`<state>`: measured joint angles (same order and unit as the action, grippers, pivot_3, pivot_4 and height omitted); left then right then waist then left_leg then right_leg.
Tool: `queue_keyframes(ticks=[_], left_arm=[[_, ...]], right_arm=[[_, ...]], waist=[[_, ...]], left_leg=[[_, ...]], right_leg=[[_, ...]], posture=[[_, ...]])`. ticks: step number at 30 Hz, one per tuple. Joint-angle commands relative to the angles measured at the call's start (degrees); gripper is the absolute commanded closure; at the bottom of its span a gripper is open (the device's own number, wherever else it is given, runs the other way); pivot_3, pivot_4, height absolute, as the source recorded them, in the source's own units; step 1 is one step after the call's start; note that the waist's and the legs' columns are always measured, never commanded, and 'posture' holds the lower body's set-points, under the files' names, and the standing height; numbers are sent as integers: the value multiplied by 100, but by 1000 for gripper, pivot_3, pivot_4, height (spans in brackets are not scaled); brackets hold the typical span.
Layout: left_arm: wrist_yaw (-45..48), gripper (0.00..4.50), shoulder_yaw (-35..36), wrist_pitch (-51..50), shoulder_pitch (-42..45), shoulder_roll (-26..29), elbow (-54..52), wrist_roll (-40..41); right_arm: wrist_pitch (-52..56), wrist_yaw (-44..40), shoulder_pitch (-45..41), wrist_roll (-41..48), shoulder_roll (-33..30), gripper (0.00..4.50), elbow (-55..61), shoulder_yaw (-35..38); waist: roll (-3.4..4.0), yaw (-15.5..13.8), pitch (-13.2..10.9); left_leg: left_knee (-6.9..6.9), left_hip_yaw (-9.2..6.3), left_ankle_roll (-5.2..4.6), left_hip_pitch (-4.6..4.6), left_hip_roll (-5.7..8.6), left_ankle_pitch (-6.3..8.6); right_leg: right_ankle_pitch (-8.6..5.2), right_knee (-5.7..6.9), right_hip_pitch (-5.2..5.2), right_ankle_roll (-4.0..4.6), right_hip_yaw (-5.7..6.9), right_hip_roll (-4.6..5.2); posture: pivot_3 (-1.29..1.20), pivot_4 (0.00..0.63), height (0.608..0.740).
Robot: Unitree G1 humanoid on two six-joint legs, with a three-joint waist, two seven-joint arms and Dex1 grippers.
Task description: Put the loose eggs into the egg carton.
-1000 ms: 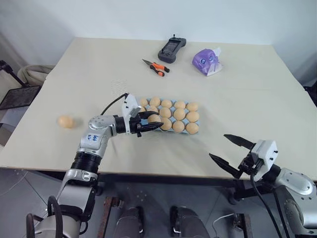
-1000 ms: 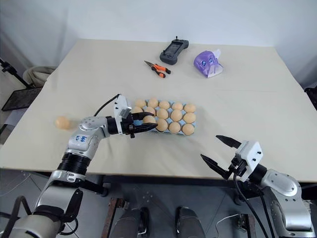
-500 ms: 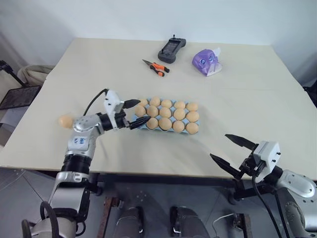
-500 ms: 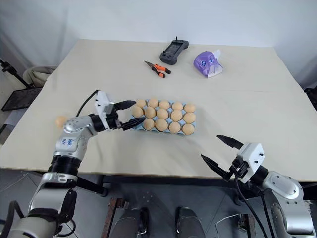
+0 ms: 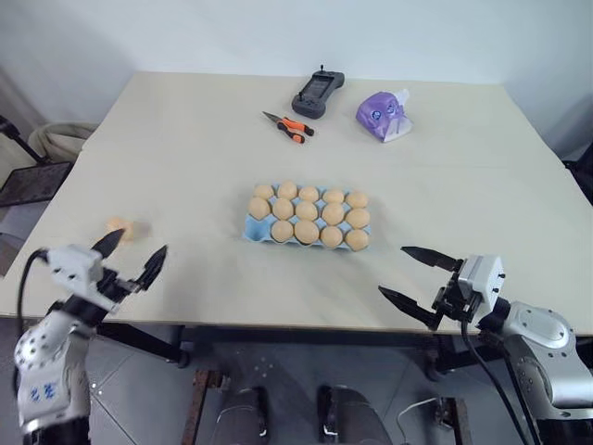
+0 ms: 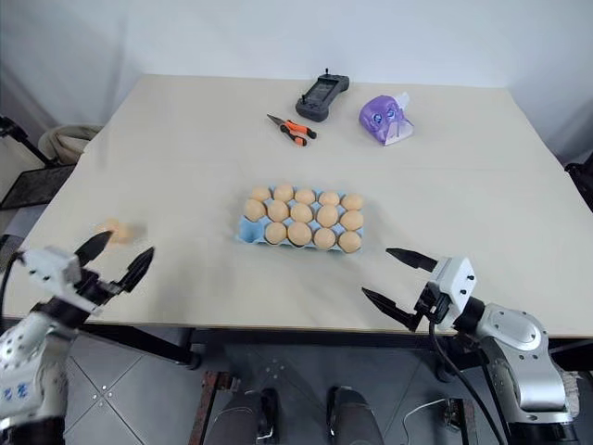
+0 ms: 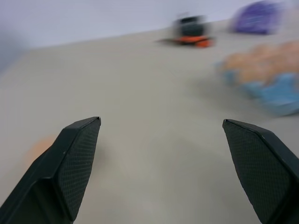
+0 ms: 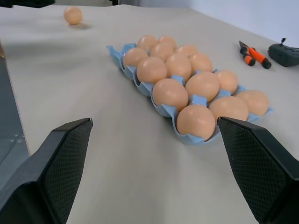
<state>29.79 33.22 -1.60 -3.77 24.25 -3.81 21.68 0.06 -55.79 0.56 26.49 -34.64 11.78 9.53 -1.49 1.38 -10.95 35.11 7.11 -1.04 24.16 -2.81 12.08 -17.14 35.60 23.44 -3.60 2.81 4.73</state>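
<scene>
- Scanning the big beige rectangular table (image 5: 482,185) first, we find the light blue moulded egg carton (image 5: 252,229) near its middle, its long axis running left to right across our view.
- We count about fourteen smooth tan-orange eggs seated in the carton's cups (image 5: 308,215); whether any cup is free we cannot tell.
- We see one loose tan-orange oval egg (image 5: 117,225) lying alone on the table, near the left edge, well apart from the carton.
- Our left gripper (image 5: 128,259), with its two black fingers spread wide and nothing between them, hovers at the table's near-left edge, the loose egg just beyond and slightly left of its fingertips.
- Our right gripper (image 5: 419,274) is also spread and empty at the near-right edge, pointing in towards the carton, far from the loose egg.
- We judge the left arm much the nearer one, so the pick is its job: reach forward over the edge and straddle the egg.
- At the far side sit a black handheld controller (image 5: 318,92), orange-handled pliers (image 5: 289,127) and a purple pouch (image 5: 384,114), all well away.
</scene>
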Motion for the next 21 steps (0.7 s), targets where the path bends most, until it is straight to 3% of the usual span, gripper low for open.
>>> queue_keyframes(ticks=[1, 3, 11, 18, 21], left_arm=[[-745, 47, 702, -96, -351, -247, -206, 288], [-1055, 47, 873, -194, -482, -402, -241, 409], [-1413, 47, 635, -388, -193, -415, -156, 467], [-1705, 47, 131, -1252, 987, 229, 449, 248], [-1787, 47, -99, -1501, 1619, 505, 1077, 110]], right_arm=[[-22, -84, -50, 96, -71, 0, 10, 100], [-28, -110, -85, 90, -84, 0, -43, 109], [-207, -256, -121, 36, -146, 0, -345, 226], [-330, -311, -10, 52, -151, 0, -447, 307], [-339, -262, 36, 56, -122, 0, -407, 310]], waist=[[0, 3, 0], [0, 9, 0], [-6, -20, 4], [-7, -51, 4], [-6, -75, 5]], left_leg=[[-4, 0, 0, 1, 0, 0], [-4, 2, 0, 2, 1, 0], [-4, 4, 1, 2, 0, 1], [-4, 7, 1, 2, -1, 1], [-5, 10, 1, 1, -1, 1]], right_leg=[[-21, -4, 0, 38, 0, 0], [-46, -7, -1, 81, -2, 0], [-40, -17, -6, 85, 2, -6], [-32, -12, -3, 72, 2, -10], [8, -7, 1, 0, 1, -11]], posture=[[0, 150, 740], [0, 150, 740], [0, 150, 740], [0, 150, 740], [0, 150, 740]])
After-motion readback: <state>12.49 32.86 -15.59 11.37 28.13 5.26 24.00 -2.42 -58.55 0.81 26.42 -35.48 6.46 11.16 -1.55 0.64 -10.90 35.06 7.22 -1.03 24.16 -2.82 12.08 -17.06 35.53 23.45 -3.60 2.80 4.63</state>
